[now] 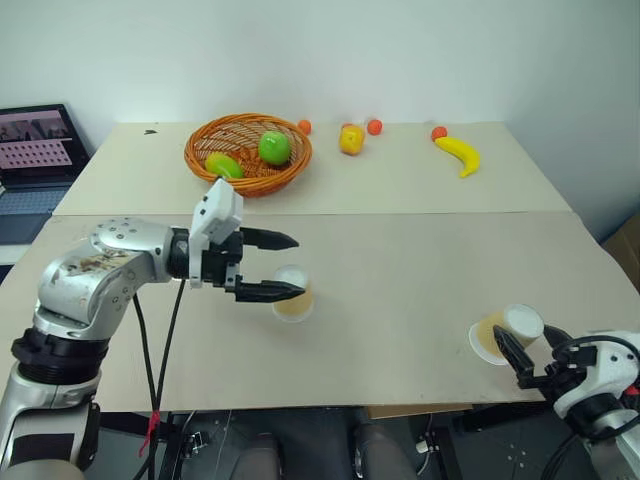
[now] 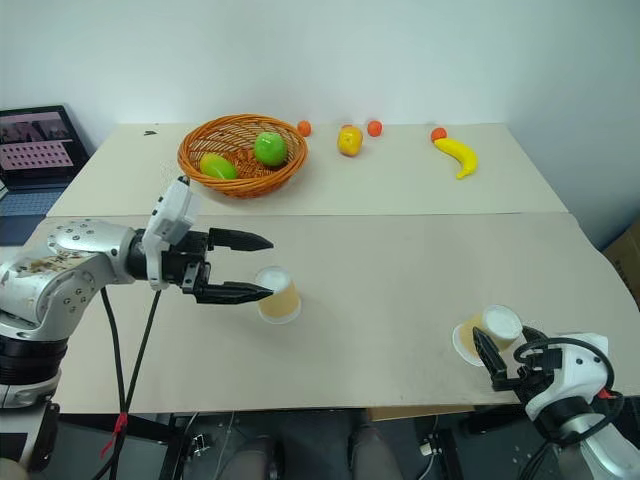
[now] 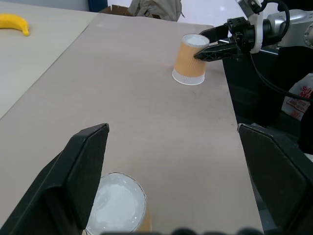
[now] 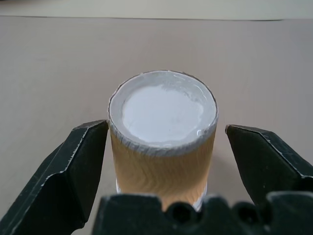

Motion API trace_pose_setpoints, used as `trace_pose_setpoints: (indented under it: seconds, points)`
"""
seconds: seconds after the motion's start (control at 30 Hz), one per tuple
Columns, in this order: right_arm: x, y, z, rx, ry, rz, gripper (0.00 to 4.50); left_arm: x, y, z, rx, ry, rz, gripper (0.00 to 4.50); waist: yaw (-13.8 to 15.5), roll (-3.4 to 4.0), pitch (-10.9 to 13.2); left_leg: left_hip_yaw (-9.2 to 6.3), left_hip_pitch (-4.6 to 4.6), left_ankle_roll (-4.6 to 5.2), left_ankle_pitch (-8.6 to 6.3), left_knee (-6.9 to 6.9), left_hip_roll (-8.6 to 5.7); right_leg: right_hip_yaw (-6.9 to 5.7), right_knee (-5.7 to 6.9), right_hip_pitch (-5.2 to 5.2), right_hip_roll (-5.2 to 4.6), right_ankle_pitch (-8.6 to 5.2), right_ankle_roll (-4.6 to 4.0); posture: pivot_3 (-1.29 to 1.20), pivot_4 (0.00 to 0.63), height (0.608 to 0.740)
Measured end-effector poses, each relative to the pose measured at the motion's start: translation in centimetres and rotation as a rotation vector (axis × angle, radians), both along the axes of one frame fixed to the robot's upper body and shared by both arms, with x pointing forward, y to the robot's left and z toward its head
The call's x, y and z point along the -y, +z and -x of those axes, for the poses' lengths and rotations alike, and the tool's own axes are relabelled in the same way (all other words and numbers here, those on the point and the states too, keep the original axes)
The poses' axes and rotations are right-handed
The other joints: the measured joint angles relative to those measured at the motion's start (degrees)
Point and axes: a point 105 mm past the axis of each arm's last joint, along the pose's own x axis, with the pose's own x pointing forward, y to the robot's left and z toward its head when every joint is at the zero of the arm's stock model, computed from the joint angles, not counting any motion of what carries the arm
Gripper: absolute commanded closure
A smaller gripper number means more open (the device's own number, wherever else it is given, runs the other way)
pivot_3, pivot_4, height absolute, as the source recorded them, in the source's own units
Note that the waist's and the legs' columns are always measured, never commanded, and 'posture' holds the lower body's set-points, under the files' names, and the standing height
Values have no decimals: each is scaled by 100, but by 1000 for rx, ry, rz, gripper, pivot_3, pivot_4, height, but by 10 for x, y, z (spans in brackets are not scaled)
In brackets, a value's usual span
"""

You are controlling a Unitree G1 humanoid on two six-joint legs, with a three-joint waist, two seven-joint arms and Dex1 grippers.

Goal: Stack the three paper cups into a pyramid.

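Paper, light and crushable: each inverted cup (image 4: 162,142) wants a gentle mid-wall squeeze. Right gripper (image 4: 161,147) straddles one, unclosed; left gripper (image 1: 272,265) gapes over another cup (image 1: 294,294).

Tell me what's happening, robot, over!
Both grippers open: left gripper hovers over an upside-down tan-orange paper cup, right gripper straddles another. No pyramid yet. Nothing blocking.

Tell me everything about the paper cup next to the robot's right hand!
The paper cup is small and tapered, with wavy tan-orange sides and a white rim. It stands upside down, its white base facing up, near the table's front right edge. The right gripper has its two black fingers open on either side of it, with a gap on each side, so nothing grips it yet. Only the table touches it.
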Motion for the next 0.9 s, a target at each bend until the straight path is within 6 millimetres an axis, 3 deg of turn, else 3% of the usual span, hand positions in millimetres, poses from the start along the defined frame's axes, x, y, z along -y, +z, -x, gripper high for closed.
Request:
trace_pose_setpoints:
  seconds: [0.1, 0.2, 0.3, 0.33, 0.57, 0.63, 0.83, 0.9]
  points:
    - [-1, 7, -5, 24, 7, 4, 33, 1, 1, 1, 7, -3, -1, 0, 1, 0, 0, 0, 1, 0, 0, 0, 1, 1, 0, 0, 3, 1, 1, 0, 150, 737]
    - [-4, 6, -7, 20, 14, -8, 686, 1, 1, 2, 9, -3, -3, 0, 1, 0, 0, 0, 0, 0, 0, 0, 2, 1, 0, 0, 3, 1, 2, 0, 150, 737]
    - [-6, 5, -9, 17, 23, -13, 1727, 1, -1, 2, 9, 1, -4, 0, -2, 0, 0, 3, 0, 0, 0, 0, 0, 9, 0, 0, 4, 2, 4, 0, 150, 737]
    - [-7, 5, -9, 15, 25, -13, 1840, 1, -1, 2, 8, 2, -4, 0, -3, 0, 0, 3, 0, 0, 0, 0, 1, 10, 0, 0, 5, 2, 4, 0, 150, 737]
    - [-8, 6, -11, 11, 24, -11, 1861, 1, -1, 1, 10, 8, -4, 0, -5, 0, 0, 3, 2, 0, 0, 0, 1, 10, 0, 0, 7, 2, 3, 0, 150, 737]
    - [-13, 12, -22, -3, 59, 10, 1861, 0, 0, 1, 10, 11, -5, 0, -39, -1, 1, 17, 0, 0, 0, 1, 0, 26, 2, 0, 7, 1, 0, 0, 150, 737]
    - [-71, 57, -51, 44, 336, 53, 1861, -3, 0, 1, 15, 16, -17, 0, -42, -2, 2, 14, 19, 1, 1, -1, 4, 30, 10, 3, 20, 1, 1, 0, 150, 737]
    - [-88, 62, -57, 37, 407, 41, 1861, -6, 0, 1, 16, 26, -20, 0, -23, -2, 2, 11, 11, 1, 0, -2, 4, 29, 4, 0, 21, 5, 8, 0, 150, 737]
